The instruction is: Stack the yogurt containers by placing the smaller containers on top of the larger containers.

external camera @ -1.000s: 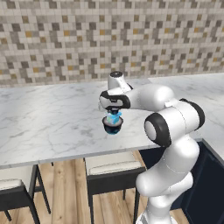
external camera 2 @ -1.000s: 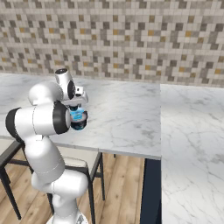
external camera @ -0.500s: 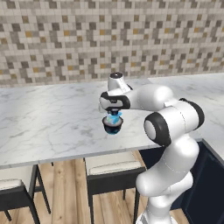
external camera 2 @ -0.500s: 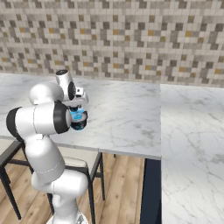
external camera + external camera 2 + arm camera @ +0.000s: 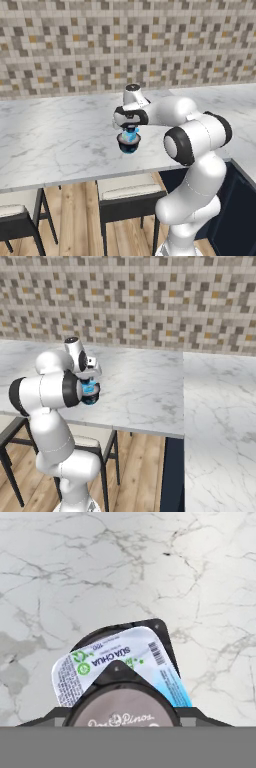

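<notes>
Tool (image 5: 130,131) hangs straight over the stack near the tabletop's (image 5: 60,135) front edge, light-blue container (image 5: 131,135) directly beneath on the wide dark tub (image 5: 129,145); grip state unclear.

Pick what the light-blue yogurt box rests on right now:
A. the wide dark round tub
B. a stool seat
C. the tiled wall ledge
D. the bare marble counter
A: in the hand view the light-blue box lies over the wide dark tub, whose rim shows around it, above the marble counter.
</notes>
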